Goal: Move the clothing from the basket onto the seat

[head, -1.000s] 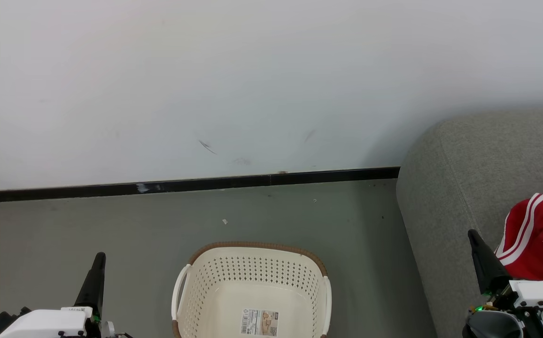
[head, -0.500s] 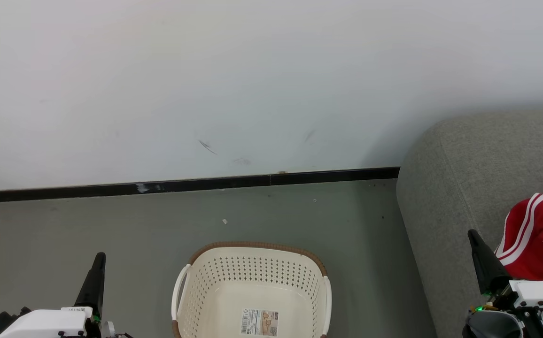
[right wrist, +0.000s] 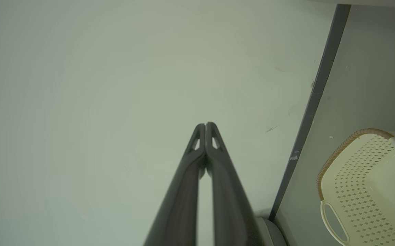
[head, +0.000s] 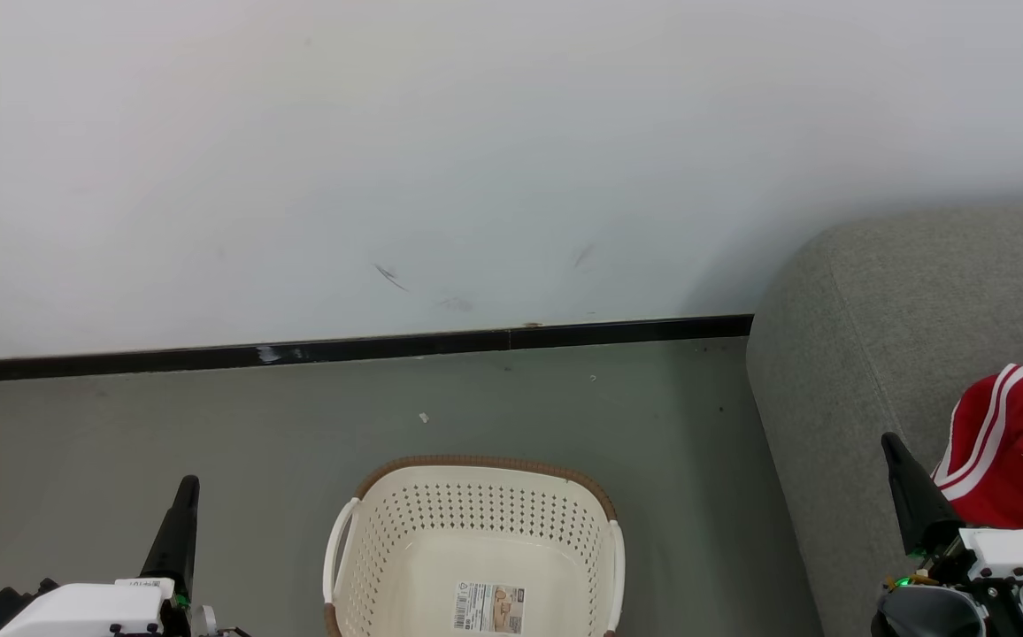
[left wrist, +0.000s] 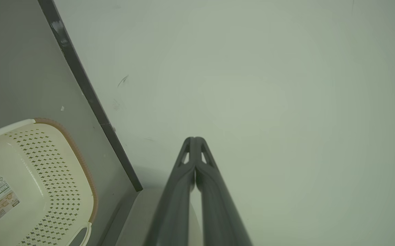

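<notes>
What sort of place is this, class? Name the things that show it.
Probably a living room: a large grey fabric sofa, an oval cream plastic laundry basket on the grey floor, a white wall with black skirting.

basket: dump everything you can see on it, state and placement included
The basket is cream plastic and rounded, with perforated walls, a brown woven-look rim and white side handles. It stands upright on the grey floor, open side up, beside the sofa but apart from it. Nothing lies in the part that shows except a paper label on its bottom. Its near end is cut off by the picture's edge.
</notes>
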{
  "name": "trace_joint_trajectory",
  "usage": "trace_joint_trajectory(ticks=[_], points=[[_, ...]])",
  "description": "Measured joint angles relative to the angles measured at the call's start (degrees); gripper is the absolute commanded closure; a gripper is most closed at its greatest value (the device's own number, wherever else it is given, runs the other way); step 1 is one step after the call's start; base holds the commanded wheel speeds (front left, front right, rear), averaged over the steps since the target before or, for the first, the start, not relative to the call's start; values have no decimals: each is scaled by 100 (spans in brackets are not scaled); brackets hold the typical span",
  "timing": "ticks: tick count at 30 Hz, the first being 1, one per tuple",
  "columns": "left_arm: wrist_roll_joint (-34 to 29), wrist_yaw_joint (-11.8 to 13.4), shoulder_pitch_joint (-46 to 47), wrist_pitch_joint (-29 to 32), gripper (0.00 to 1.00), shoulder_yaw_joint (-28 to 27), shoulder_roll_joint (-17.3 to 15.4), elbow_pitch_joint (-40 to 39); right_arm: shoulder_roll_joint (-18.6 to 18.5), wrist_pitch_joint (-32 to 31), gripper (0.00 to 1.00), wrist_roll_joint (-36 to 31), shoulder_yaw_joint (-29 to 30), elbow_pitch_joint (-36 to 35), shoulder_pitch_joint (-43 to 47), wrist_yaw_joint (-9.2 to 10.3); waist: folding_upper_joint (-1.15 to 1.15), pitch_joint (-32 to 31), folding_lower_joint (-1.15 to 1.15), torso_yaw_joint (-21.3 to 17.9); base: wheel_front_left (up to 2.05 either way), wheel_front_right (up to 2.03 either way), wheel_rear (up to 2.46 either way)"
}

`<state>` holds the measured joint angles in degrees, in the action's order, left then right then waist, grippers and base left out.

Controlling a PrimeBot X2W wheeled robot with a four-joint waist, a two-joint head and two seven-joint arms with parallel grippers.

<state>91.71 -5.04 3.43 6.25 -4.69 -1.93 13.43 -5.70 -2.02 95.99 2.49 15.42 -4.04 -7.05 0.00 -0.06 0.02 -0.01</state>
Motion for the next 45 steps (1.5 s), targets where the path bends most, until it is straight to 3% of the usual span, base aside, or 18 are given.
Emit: trace_joint_trajectory(ticks=[45], points=[[0, 0, 0, 0, 100, 0, 1, 0, -1, 0, 100, 1, -1, 3, 0, 0, 0, 0, -1, 0, 0, 0, 0]])
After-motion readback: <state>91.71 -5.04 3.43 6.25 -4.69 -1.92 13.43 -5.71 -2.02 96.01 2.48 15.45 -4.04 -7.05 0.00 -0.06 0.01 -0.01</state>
